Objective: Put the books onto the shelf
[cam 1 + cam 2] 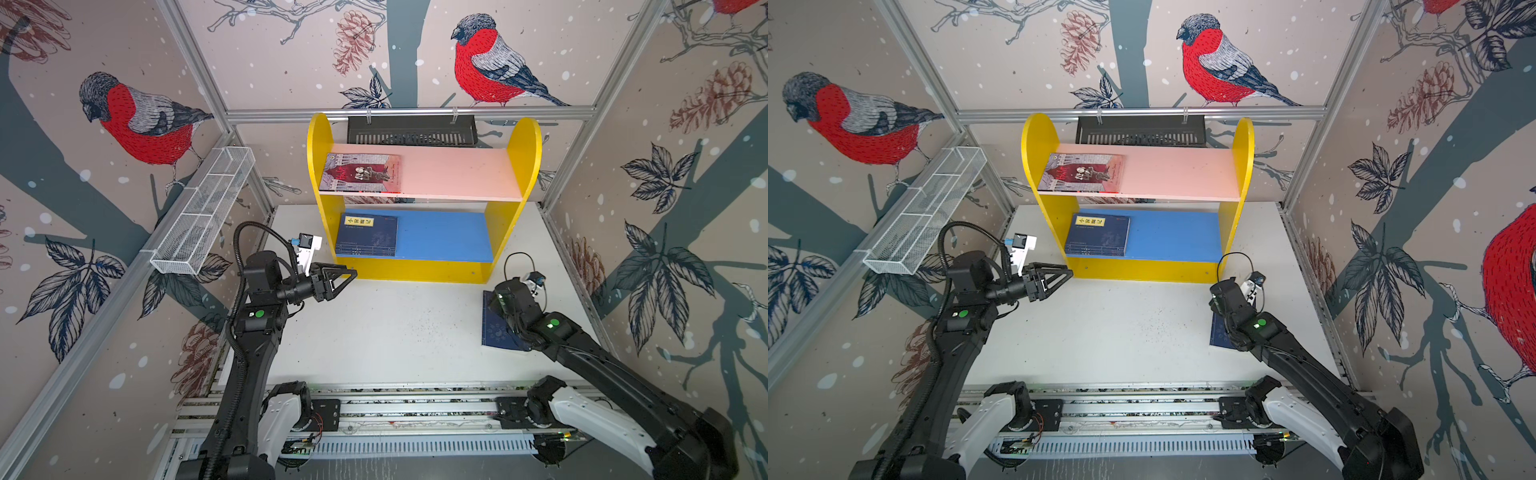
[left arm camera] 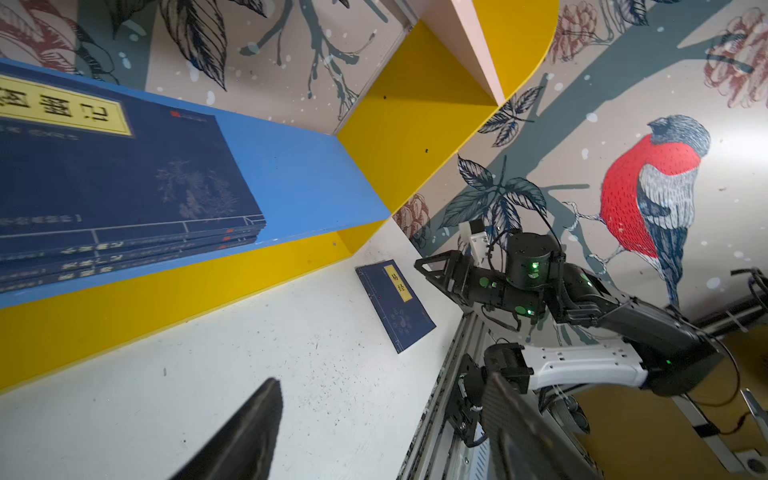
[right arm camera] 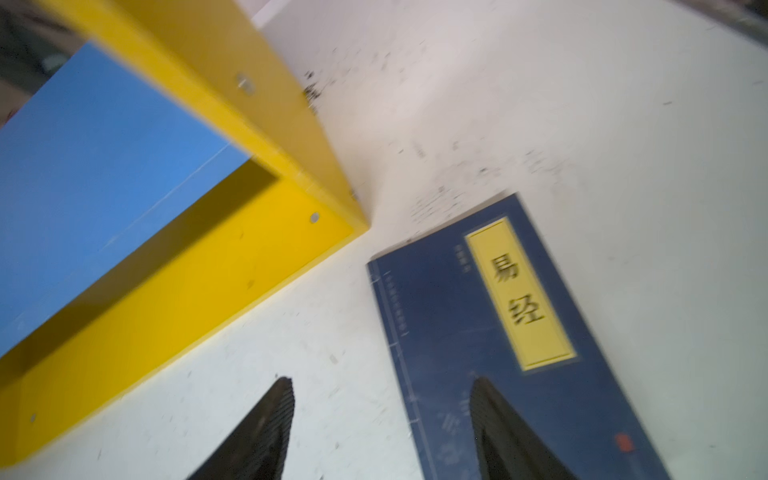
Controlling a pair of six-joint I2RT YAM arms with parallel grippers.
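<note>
The last book [image 3: 478, 332] lies flat on the table [image 1: 395, 332] beside the shelf [image 1: 419, 272], under your open, empty right gripper [image 3: 380, 419]. It's thin, so work one edge up before closing. Your left gripper [image 2: 384, 378] gapes empty too. The blue board [image 1: 444, 237] holds the navy stack [image 1: 368, 237], and the pink board [image 1: 457, 174] holds the illustrated book [image 1: 360, 173].

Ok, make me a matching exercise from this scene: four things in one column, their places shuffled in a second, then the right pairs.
Things
1. illustrated book
2. stack of navy books
3. single navy book
4. black tray

Places
A. flat on the table
B. on the pink board
C. hung behind the shelf
D. on the blue board

Pairs: 1-B, 2-D, 3-A, 4-C
</note>
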